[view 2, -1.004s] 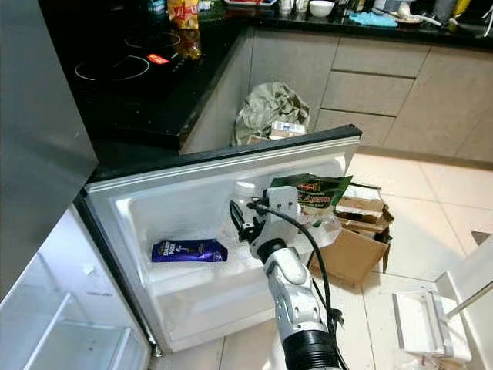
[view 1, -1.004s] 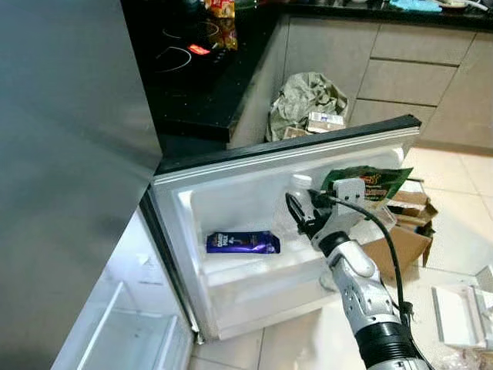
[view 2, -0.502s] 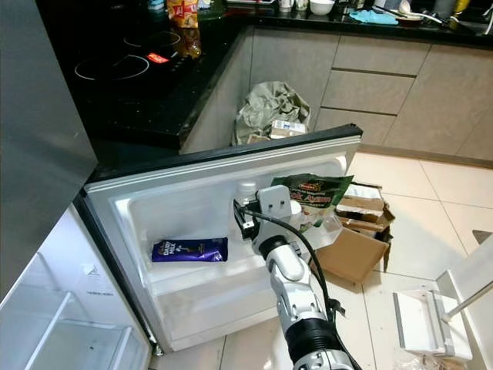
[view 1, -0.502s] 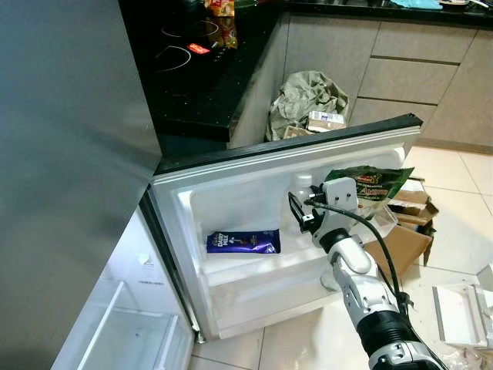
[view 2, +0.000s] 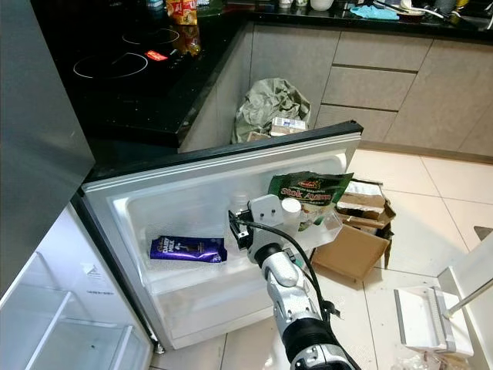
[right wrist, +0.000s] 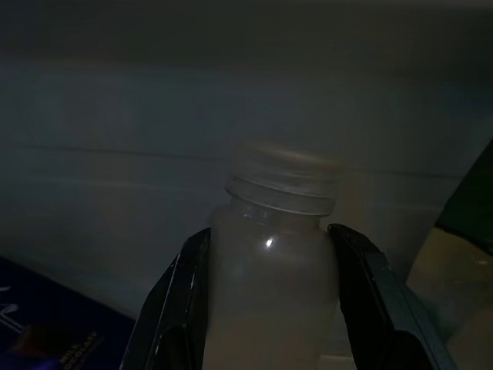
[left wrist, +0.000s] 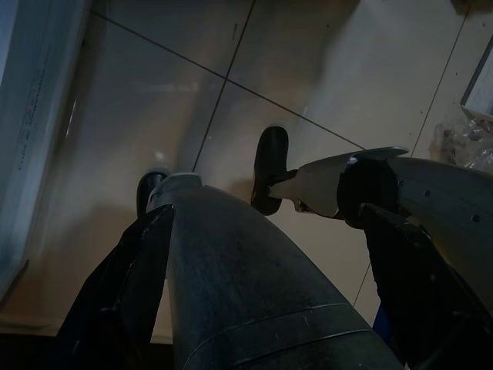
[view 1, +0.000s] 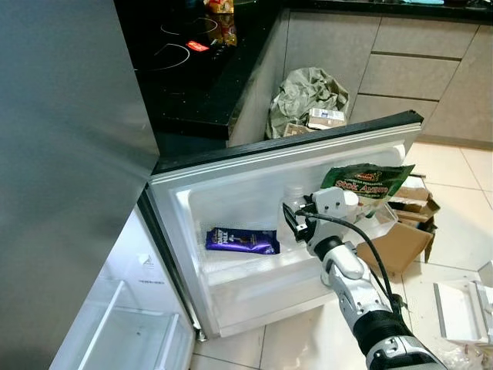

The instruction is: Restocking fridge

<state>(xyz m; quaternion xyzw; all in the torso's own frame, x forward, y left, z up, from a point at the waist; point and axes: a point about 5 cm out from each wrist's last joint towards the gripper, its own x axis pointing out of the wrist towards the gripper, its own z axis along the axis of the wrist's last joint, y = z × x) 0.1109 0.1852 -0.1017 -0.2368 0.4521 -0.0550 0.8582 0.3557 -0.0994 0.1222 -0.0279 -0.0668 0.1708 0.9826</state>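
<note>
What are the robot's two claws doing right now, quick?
Left claw: hangs idle by the floor, cannot be told.
Right claw: closed on a milky plastic bottle in the fridge door shelf.

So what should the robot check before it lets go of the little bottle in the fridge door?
1. Right gripper has its fingers on both sides of the bottle: ok.
2. Bottle cap on: no.
3. Bottle upright: ok.
4. Bottle bottom resting on the door shelf: cannot tell.
5. Bottle apart from the purple chocolate bar: ok.
6. Green snack bag beside the bottle, not in its way: ok.
</note>
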